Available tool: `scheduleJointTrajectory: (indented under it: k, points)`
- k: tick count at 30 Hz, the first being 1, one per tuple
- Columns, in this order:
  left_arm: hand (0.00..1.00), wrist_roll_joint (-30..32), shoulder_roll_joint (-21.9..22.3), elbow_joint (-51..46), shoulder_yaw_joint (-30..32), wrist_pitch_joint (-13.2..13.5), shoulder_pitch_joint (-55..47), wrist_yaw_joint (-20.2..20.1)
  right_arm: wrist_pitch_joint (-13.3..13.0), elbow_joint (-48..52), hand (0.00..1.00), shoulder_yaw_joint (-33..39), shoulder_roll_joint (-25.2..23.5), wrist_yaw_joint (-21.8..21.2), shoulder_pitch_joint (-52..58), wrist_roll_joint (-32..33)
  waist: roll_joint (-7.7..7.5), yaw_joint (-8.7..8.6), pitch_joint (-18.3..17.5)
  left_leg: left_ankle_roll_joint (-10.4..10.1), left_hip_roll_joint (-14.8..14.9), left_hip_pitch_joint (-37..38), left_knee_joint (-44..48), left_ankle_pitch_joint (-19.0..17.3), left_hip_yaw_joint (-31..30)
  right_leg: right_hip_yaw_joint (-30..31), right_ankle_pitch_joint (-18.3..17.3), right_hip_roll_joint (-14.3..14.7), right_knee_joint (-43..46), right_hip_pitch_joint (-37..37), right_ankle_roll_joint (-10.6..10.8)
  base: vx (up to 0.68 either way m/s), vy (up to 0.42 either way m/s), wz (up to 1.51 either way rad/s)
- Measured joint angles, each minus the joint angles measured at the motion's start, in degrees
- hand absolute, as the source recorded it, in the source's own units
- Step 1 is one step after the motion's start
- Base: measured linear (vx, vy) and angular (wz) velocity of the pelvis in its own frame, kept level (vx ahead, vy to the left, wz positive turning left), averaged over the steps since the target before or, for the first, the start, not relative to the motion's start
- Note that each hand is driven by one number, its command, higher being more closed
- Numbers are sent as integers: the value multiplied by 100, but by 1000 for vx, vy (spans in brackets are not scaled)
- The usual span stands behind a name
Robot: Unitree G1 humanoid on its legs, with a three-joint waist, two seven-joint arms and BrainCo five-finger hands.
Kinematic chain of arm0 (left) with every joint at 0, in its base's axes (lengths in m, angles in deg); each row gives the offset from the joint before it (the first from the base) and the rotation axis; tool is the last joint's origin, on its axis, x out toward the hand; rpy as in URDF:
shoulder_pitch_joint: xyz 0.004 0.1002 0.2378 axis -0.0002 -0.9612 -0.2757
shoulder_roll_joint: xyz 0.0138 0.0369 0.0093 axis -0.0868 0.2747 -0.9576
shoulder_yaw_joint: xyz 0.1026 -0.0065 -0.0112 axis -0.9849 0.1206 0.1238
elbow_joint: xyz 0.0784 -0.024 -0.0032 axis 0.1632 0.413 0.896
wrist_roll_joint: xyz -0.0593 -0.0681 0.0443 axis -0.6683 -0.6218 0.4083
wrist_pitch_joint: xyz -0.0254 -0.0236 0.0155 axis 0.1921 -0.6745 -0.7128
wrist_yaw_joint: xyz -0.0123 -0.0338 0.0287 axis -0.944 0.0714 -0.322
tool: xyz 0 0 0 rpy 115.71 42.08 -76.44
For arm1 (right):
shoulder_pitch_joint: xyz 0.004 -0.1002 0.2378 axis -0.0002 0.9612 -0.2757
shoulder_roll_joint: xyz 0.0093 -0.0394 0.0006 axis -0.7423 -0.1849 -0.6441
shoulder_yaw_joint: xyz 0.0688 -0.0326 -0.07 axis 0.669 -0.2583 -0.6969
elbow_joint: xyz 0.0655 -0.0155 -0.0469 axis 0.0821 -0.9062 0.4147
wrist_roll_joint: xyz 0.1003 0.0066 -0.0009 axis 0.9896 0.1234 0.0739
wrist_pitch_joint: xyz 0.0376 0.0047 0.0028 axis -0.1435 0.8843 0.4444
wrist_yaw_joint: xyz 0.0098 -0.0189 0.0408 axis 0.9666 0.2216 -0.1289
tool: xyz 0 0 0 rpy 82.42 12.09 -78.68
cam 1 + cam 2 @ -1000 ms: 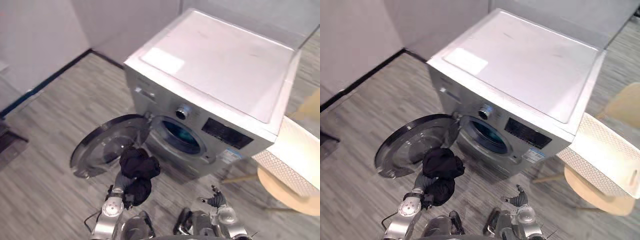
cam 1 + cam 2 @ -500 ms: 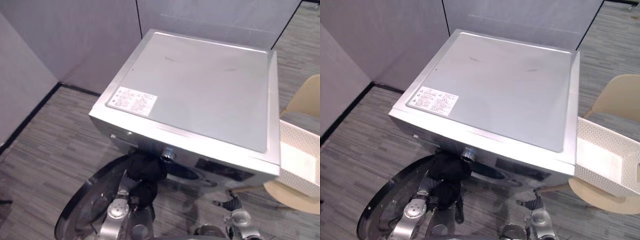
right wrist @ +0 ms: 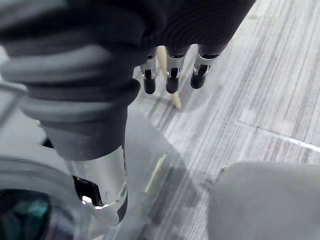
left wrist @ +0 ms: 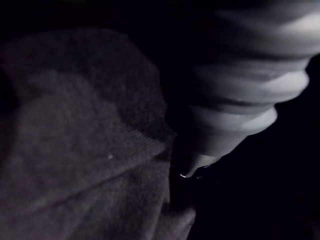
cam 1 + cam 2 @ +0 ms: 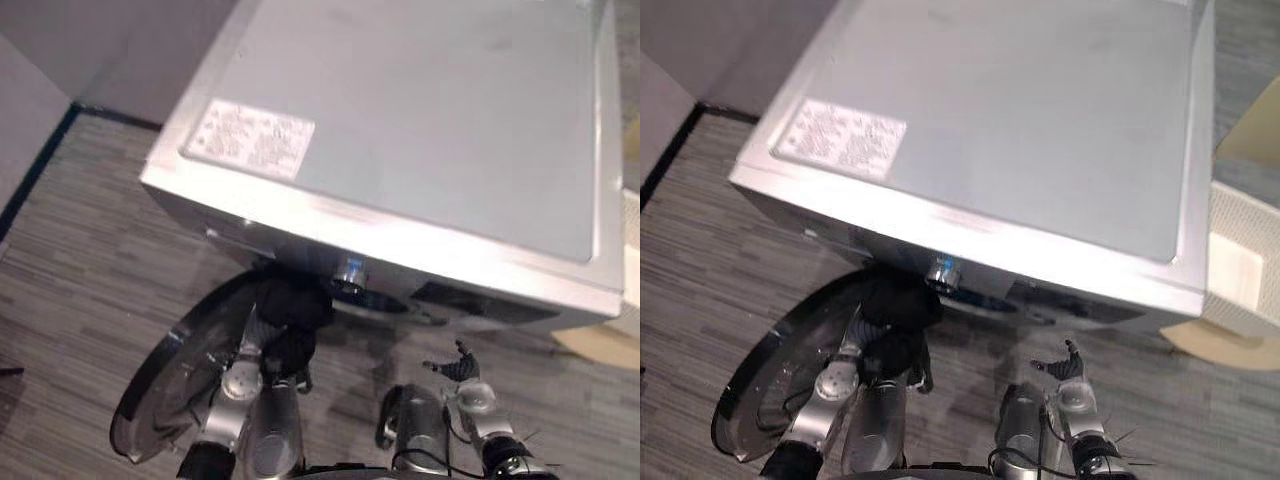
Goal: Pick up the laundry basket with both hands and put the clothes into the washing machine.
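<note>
A bundle of black clothes hangs bunched round my left hand, right at the front of the silver washing machine, just left of its round knob. The cloth covers the fingers in the left wrist view. The drum opening is tucked under the machine's front edge and mostly hidden. The round door stands swung open at the lower left. My right hand hovers low in front of the machine with fingers straight, holding nothing.
A white perforated laundry basket rests on a pale wooden chair beside the machine's right side. Grey walls close off the far left corner. Grey plank floor lies open to the left of the door.
The camera has moved closer and over the machine. My left hand with the black clothes has gone forward to the machine's front. The right hand stays low and open.
</note>
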Motion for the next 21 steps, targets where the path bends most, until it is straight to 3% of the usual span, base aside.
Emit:
scheduleJointTrajectory:
  k: [3,9,15,16,21]
  points:
    - [100,-8,97,-1,28,19,201,200,0,110,0,8,-55,80,-45,111,-37,10,82,55,83,-771,907,-303,-130,77,-444,-200,1028,-673,7,-194,30,18]
    - [100,-93,400,-225,173,20,375,220,-7,813,0,23,-290,235,-196,256,-229,72,243,185,151,-2191,1968,-383,-127,253,-929,-566,2506,-2040,-36,-155,14,20]
    - [100,-124,542,-431,167,-8,1121,363,-9,1535,0,214,-368,384,-467,350,-288,190,360,221,576,-3395,2884,-430,132,731,-1056,-653,3433,-3509,-83,-92,7,-14]
    - [100,-124,581,-512,77,-18,1288,431,-19,1729,0,260,-353,394,-454,384,-308,184,391,433,587,-3587,3275,-707,54,879,-1135,-621,3804,-3776,-16,-37,83,-34]
    - [100,-93,596,-632,-337,-148,2310,649,-79,2304,0,378,-269,506,-691,392,-421,72,456,492,684,-4429,3763,-790,220,1356,-1162,-582,4405,-4851,17,-65,-10,-13]
